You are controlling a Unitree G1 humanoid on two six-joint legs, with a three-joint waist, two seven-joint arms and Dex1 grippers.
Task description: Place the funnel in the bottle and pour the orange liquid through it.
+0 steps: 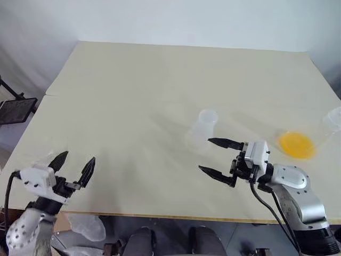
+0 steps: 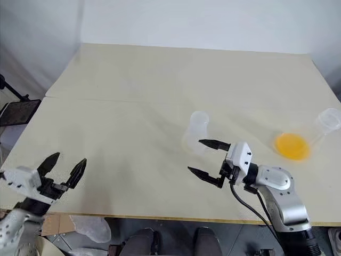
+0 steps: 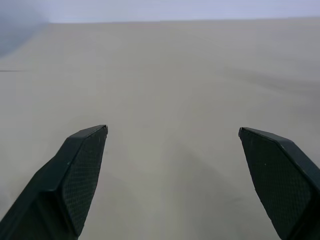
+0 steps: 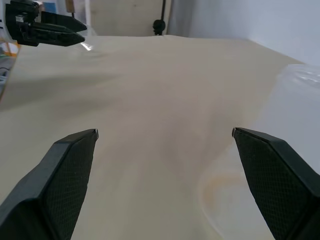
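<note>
a: state the condition of both claws before you move.

b: your left gripper [image 1: 73, 165] hangs at the near left edge of the table [image 1: 133, 90], fingers spread wide, nothing between them. your right gripper [image 1: 217, 157] hangs over the table near its front edge, right of centre, fingers also spread wide and empty, pointing toward the robot's left.

a: locate the bottle.

b: the bottle [image 1: 202, 132], a clear flask with a flared base and a wide neck, is on the table just beyond the right gripper's far fingertip. it stands upright, its open neck toward the top. no funnel is visible in it, and the clear funnel shows faintly on the table by the left gripper.

a: locate the orange liquid.

b: the orange liquid [image 1: 296, 145] sits in the wide base of a second flask [image 1: 331, 120] standing upright near the right edge of the table, neck pointing up.

a: which relation governs the next move?

b: the bottle lies ahead of the right claw and slightly to its left, well apart from the left claw. judge the right arm the nearer one. the bottle's long axis runs straight up, roughly across the claw's pointing direction, so a sideways closure on the neck looks feasible.
</note>
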